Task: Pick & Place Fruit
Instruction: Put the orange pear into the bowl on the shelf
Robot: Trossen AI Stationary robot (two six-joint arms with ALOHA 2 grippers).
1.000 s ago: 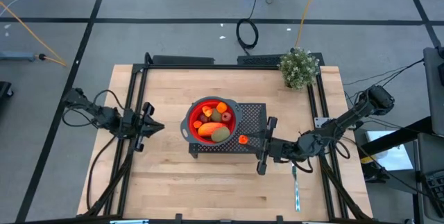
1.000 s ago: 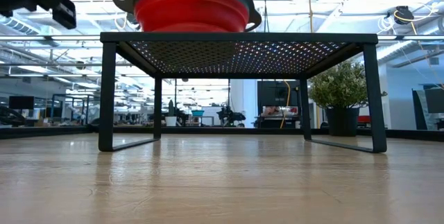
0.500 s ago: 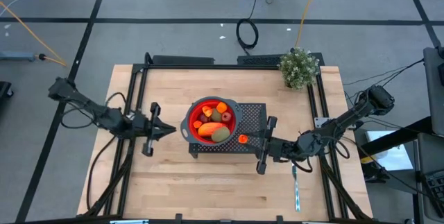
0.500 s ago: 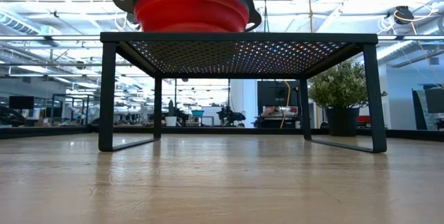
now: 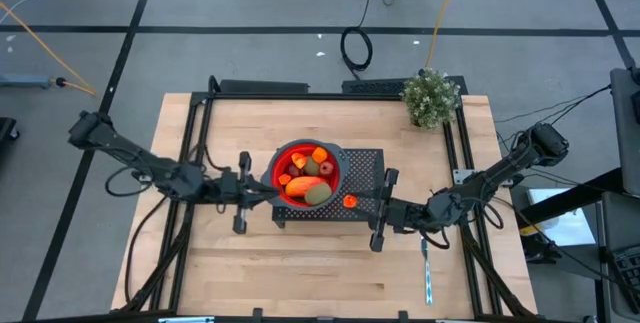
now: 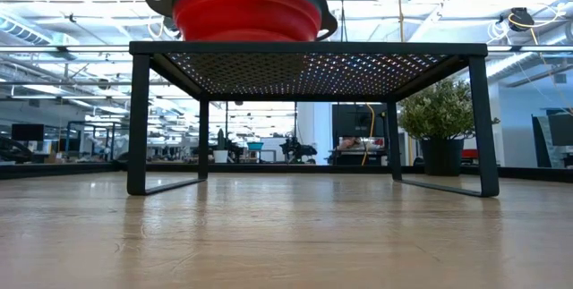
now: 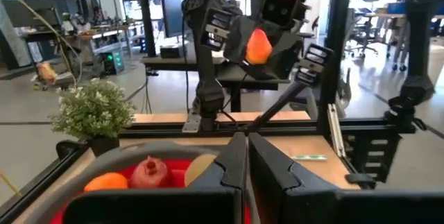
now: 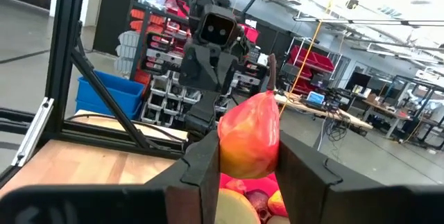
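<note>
A red bowl (image 5: pixel 303 173) with a grey rim stands on a black mesh rack (image 5: pixel 362 163) at mid table. It holds several pieces of fruit: a long orange one (image 5: pixel 300 185), a dark red round one (image 7: pixel 149 172) and brownish-green ovals (image 5: pixel 318 194). My right gripper (image 5: pixel 352 202) is over the rack just right of the bowl, shut on an orange-red pear-shaped fruit (image 8: pixel 250 141). My left gripper (image 5: pixel 268 192) is shut with nothing between its fingers. It points level at the bowl's left rim from a little above it. Neither gripper shows in the low view. My right gripper pinches the orange-red fruit by its two opposite sides (image 8: pixel 225 156) between its two fingers. The fingers (image 8: pixel 201 172) come in about level from the table's right. The fruit stands upright with its stem up, lifted clear of the rack, beside the bowl's right rim.
A bushy potted plant (image 5: pixel 431 96) stands at the table's far right corner. A slim utensil with a light-blue handle (image 5: pixel 426 275) lies near the front right edge. Bare wood lies left of and in front of the rack.
My left gripper has gone toward the table's right, from near the left edge up to the bowl's left rim. It has risen out of the top of the low view and stayed shut.
</note>
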